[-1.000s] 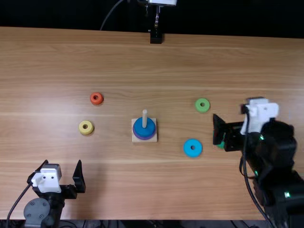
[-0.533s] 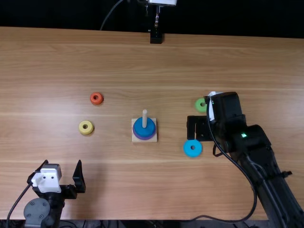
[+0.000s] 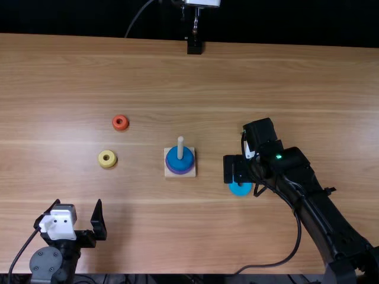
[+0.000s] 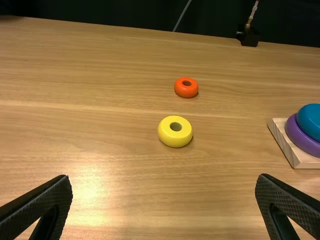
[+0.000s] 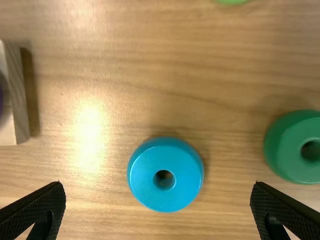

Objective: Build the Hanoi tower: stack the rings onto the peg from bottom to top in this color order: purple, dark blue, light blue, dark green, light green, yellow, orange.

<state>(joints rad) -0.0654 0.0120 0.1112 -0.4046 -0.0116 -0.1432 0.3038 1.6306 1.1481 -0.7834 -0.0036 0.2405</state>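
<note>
The wooden base (image 3: 168, 172) holds a purple ring (image 3: 180, 172) under a dark blue ring (image 3: 173, 158) around its peg (image 3: 180, 147). My right gripper (image 3: 228, 169) is over the light blue ring (image 3: 240, 189). In the right wrist view the gripper (image 5: 158, 202) stands open, the light blue ring (image 5: 150, 190) between and beyond its fingers; a dark green ring (image 5: 290, 150) lies beside it. My left gripper (image 3: 76, 219) rests open near the table's front edge; in the left wrist view the gripper (image 4: 164, 187) has the yellow ring (image 4: 175, 140) and orange ring (image 4: 186, 92) farther off.
A light green ring's edge (image 5: 232, 1) appears in the right wrist view. The wooden table (image 3: 142, 231) extends around the base, and a black stand (image 3: 194, 46) is at its far edge. The right arm's cable loops low over the front right.
My right gripper has moved left from the dark green ring's side to above the light blue ring, and the arm now covers the light green ring from above. The left arm has kept still.
</note>
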